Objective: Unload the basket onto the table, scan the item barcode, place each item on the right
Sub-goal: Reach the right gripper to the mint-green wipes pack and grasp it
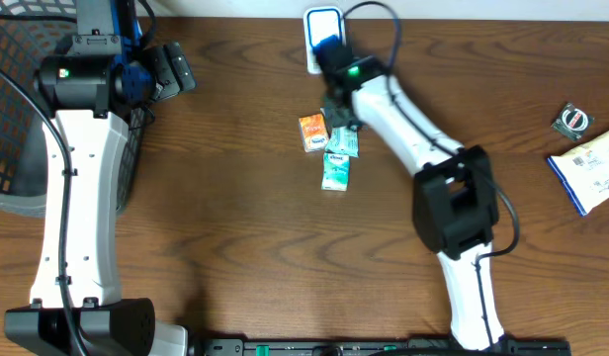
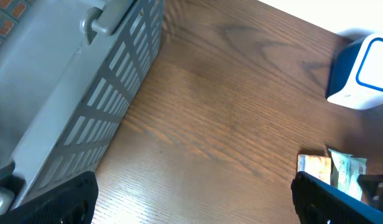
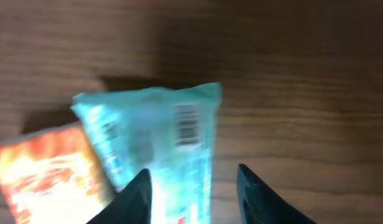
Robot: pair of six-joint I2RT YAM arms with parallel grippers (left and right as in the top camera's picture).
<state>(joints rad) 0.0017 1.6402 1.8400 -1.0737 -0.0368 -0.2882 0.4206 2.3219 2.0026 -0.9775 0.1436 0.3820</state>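
A brown wooden table point(image 1: 235, 218) is showing from above, with two robot arms reaching over it. The right gripper point(image 3: 194, 199) is hovering directly over a teal packet point(image 3: 157, 137) near the middle of the table. Its jaws are standing partly apart and seem to be gripping nothing: the packet's lower end is lying between the two fingers, with bare wood showing between its edge and one finger.

The packet's long axis is running away from the gripper, roughly in line with the fingers and slightly tilted, and its barcode point(image 3: 187, 124) is facing up near the far end. An orange packet point(image 3: 45, 180) is lying against its left side, and a second teal packet point(image 1: 335, 172) is sitting just beside them.

The white and blue scanner point(image 1: 322, 35) is standing just beyond the right gripper, near the table's far edge.

The left gripper point(image 2: 191, 208) is hanging wide open and empty beside a grey basket point(image 2: 86, 93), well apart from the packets. The right arm is far nearer.
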